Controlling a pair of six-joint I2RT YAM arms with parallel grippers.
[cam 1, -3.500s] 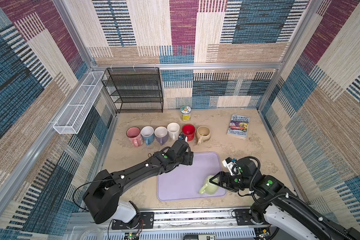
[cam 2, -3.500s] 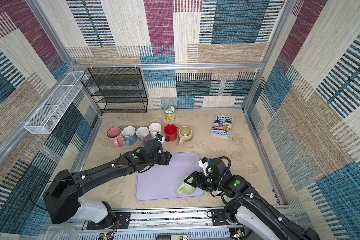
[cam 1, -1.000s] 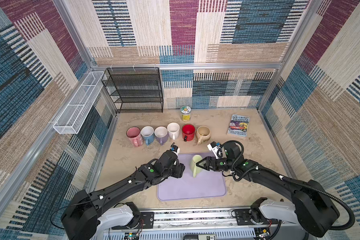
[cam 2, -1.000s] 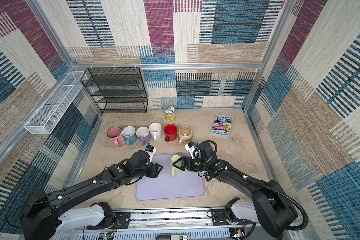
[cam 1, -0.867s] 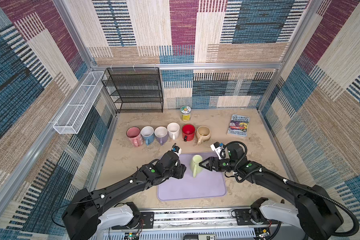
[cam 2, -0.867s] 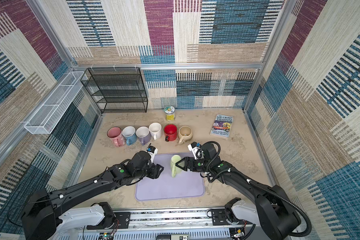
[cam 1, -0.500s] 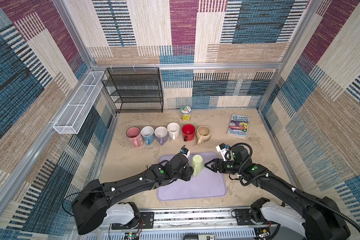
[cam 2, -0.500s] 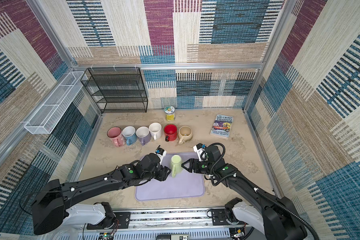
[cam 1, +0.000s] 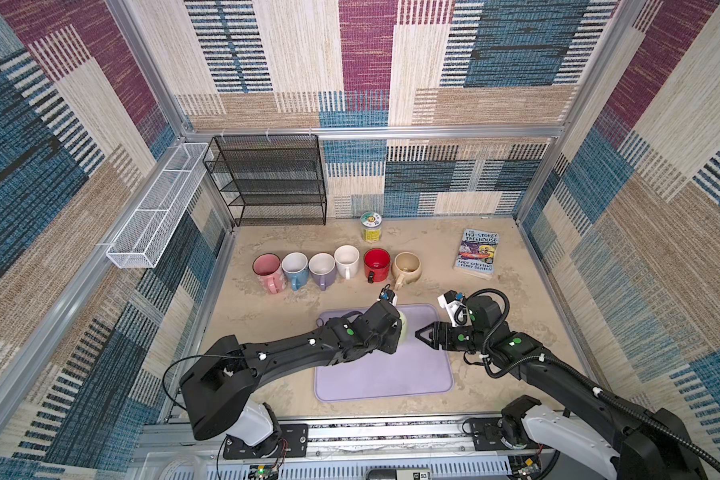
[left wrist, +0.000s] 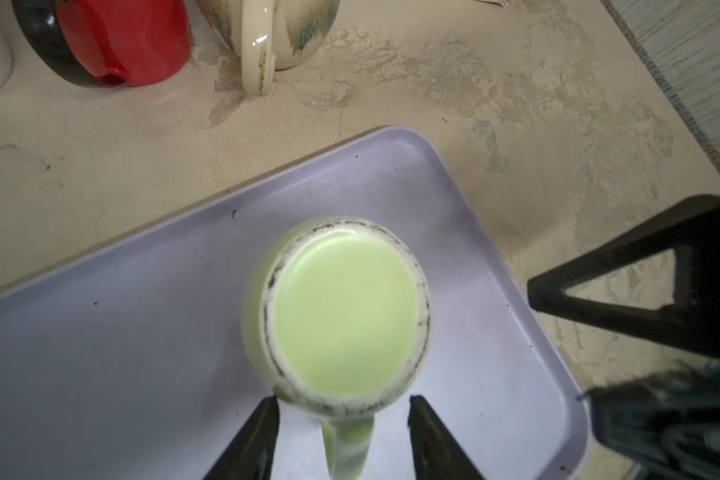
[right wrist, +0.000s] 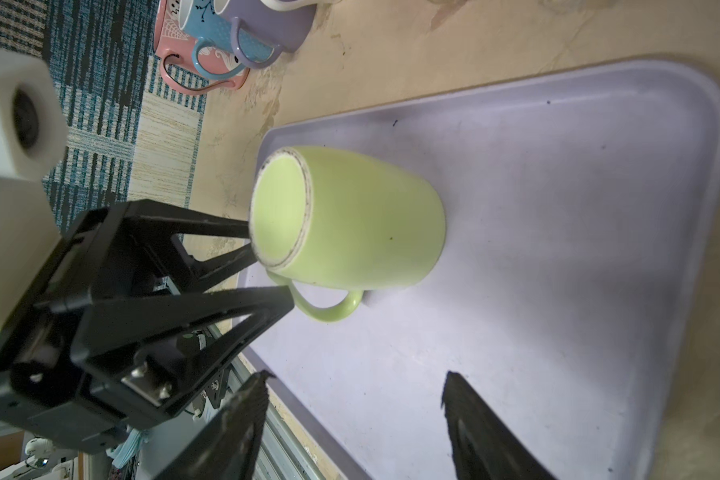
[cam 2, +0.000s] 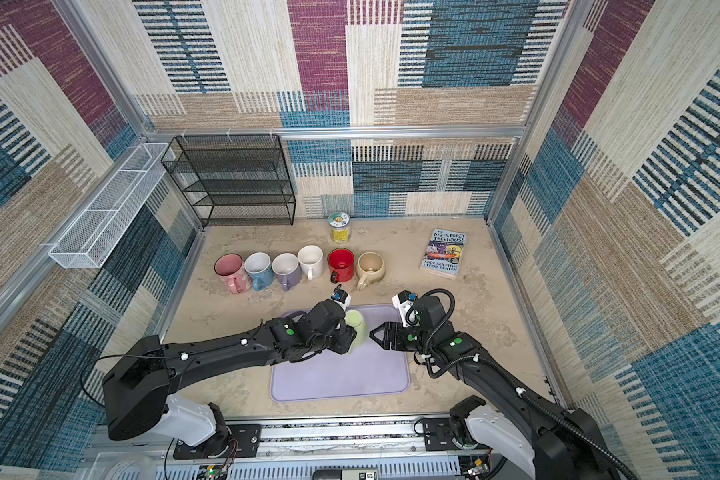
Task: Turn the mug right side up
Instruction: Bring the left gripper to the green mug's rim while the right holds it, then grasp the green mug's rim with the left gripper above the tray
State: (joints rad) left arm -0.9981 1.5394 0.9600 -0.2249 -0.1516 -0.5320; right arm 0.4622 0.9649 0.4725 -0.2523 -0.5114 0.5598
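A light green mug [cam 1: 403, 328] [cam 2: 359, 327] stands upside down on the purple tray [cam 1: 391, 374], with its flat base [left wrist: 341, 307] facing up. My left gripper [left wrist: 344, 400] [right wrist: 267, 266] is open, and its fingers straddle the mug's handle [left wrist: 348, 440] with a gap on each side. In both top views the left arm's wrist covers much of the mug. My right gripper [right wrist: 356, 375] [cam 1: 421, 332] is open and empty. It hovers over the tray just to the right of the mug, apart from it.
Several upright mugs, from pink [cam 1: 267, 268] to beige [cam 1: 407, 266], line the sand-coloured table behind the tray. Further back are a small jar [cam 1: 370, 226], a book [cam 1: 479, 251] at the right and a black wire rack [cam 1: 271, 183]. A white wire basket [cam 1: 159, 208] hangs on the left wall.
My right gripper has let go of the mug and drawn back to the right. The mug now stands base up on the tray. My left gripper has moved in around its handle.
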